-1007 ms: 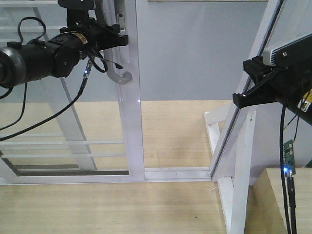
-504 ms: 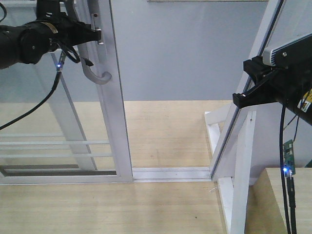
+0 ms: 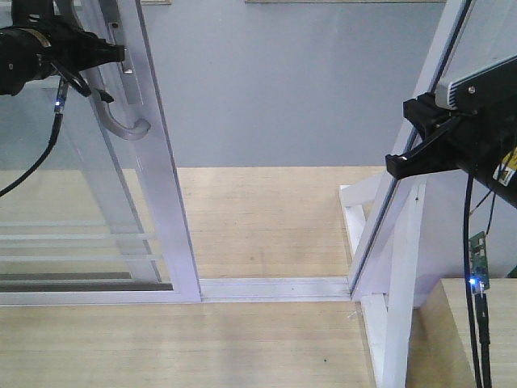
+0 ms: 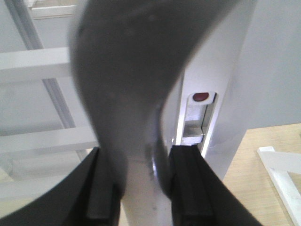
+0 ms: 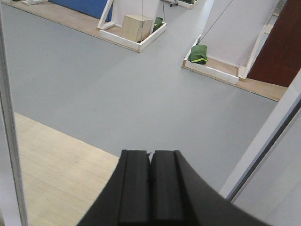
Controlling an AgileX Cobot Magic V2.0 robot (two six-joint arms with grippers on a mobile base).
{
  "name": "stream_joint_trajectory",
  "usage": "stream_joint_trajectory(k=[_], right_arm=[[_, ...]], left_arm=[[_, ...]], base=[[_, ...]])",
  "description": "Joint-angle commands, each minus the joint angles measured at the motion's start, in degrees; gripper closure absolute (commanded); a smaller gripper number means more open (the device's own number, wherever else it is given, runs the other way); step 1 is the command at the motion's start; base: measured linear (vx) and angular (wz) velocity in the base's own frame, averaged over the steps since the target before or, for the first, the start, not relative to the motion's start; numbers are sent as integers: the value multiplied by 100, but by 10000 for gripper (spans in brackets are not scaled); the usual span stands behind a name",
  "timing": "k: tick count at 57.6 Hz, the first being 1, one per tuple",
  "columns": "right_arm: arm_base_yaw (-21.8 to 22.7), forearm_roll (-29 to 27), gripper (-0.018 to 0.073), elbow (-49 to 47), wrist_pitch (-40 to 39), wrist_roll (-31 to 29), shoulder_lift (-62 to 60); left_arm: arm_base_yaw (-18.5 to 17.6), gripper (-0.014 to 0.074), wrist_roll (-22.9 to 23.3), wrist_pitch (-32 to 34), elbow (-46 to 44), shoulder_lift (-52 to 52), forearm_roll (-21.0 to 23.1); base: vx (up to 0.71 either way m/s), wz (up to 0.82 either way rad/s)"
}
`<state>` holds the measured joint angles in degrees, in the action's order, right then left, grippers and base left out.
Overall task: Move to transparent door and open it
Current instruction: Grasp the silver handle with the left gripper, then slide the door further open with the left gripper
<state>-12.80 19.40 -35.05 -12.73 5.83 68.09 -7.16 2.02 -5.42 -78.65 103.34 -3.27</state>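
Left gripper [image 4: 141, 186] clenched on the handle [image 4: 127, 70]; we judge the transparent door [image 3: 157, 202], well apart from the frame [image 3: 371, 242], only partly open; right gripper [image 5: 150, 183] pinched empty

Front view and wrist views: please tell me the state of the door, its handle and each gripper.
transparent door: partly open, with a wide gap on its handle side.
handle: clamped on both sides.
left gripper: shut on the handle.
right gripper: shut, holding nothing.
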Motion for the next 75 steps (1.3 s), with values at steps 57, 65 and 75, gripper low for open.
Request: stream_joint_trajectory(k=[57, 65, 75], right_arm=[[33, -54, 565, -177, -471, -24, -142], [33, -54, 565, -177, -310, 222, -347], [33, -54, 565, -165, 525, 331, -1212]], left_arm=[[770, 603, 36, 421, 1148, -2436, -93], [770, 603, 36, 542, 2112, -3386, -87], [764, 603, 24, 486, 3304, -4777, -92]], base=[[0, 0], [0, 0], [0, 0]])
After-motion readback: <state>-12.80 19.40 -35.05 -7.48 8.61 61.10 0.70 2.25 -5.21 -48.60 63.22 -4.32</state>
